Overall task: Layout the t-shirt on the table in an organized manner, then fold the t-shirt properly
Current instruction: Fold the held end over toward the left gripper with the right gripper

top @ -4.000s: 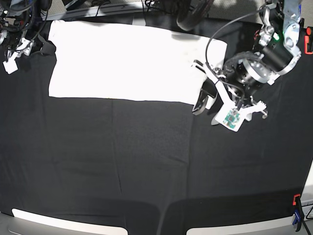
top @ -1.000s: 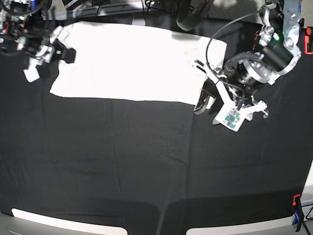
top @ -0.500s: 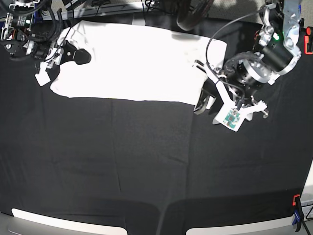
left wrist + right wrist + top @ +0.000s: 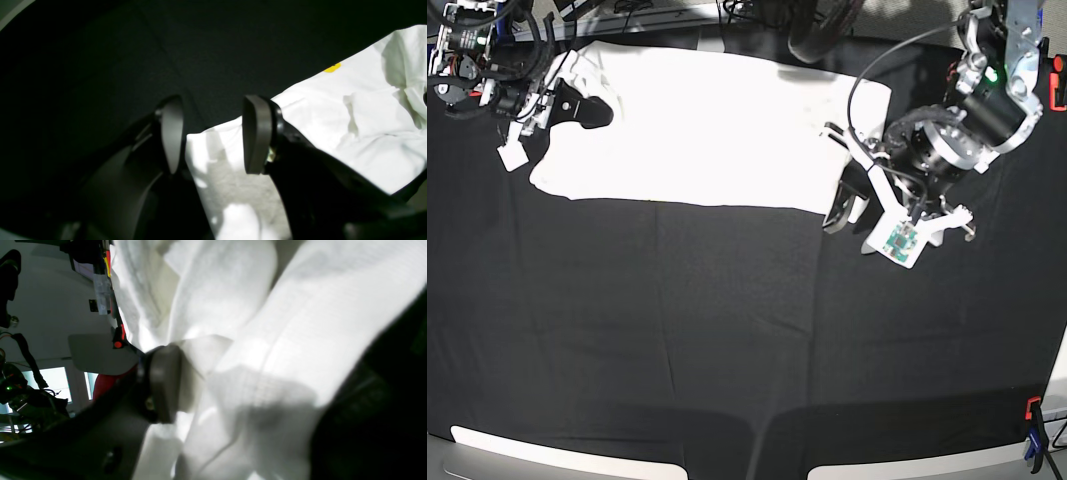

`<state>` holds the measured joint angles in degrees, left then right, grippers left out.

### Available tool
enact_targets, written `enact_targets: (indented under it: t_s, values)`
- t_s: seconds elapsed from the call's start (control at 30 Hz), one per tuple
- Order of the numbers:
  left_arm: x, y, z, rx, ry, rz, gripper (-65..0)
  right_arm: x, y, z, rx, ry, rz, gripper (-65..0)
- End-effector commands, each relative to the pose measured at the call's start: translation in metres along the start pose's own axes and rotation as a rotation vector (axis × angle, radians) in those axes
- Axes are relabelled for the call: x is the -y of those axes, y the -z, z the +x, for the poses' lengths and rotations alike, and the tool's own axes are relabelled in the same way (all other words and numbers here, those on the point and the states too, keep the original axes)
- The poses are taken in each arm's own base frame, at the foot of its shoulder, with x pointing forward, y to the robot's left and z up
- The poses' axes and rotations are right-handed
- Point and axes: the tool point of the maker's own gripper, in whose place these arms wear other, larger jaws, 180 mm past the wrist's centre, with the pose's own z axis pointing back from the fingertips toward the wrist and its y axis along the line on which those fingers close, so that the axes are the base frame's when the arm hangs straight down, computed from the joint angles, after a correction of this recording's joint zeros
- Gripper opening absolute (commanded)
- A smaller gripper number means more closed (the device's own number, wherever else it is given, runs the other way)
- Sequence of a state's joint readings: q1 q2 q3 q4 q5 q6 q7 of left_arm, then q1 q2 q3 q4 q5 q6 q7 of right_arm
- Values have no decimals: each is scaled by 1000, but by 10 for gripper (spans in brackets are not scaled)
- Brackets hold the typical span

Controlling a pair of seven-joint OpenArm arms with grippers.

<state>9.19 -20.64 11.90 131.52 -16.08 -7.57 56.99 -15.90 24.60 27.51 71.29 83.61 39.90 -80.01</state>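
The white t-shirt (image 4: 697, 130) lies as a flat folded rectangle at the back of the black table (image 4: 727, 330). My right gripper (image 4: 585, 108) is at the shirt's upper left edge, where the cloth is rumpled. In the right wrist view, bunched t-shirt (image 4: 233, 290) fills the gap of that gripper (image 4: 253, 390). One pad (image 4: 163, 383) touches the cloth, and the other jaw is a dark blur. My left gripper (image 4: 847, 205) rests at the shirt's lower right corner. In the left wrist view it (image 4: 213, 133) stands open over that corner (image 4: 367, 133).
A blue and red clamp (image 4: 1034, 440) sits on the table's front right edge, and a red one (image 4: 1058, 85) at the far right. Cables and dark gear (image 4: 817, 25) crowd the back edge. Pale panels (image 4: 557, 455) line the front edge.
My right arm came in from the left onto the shirt's left edge and pushed the upper left corner inward, rumpling it. The left arm has not moved.
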Motion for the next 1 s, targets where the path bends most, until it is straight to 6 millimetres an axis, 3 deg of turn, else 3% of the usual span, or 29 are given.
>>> enact_targets:
  t_s: [0.0, 0.13, 0.3, 0.47, 0.8, 0.97]
  values:
    - [-2, -3, 12, 46, 10, 6, -381, -4, -5, 10, 18, -23, 7, -432]
    - [-2, -3, 12, 45, 10, 6, -381, -4, -5, 10, 18, -24, 7, -650]
    - [-2, -3, 12, 45, 10, 6, -381, -5, -5, 19, 30, -40, 8, -650]
    - [-2, -3, 12, 45, 10, 6, -381, -4, -19, 44, 65, -88, -19, -650]
    - [-2, -3, 12, 45, 9, 6, -381, -12, -93, 135, 319, -222, -114, -650]
    - [-1, -3, 12, 45, 9, 6, -381, 2, -128, 166, 408, -252, -275, -650]
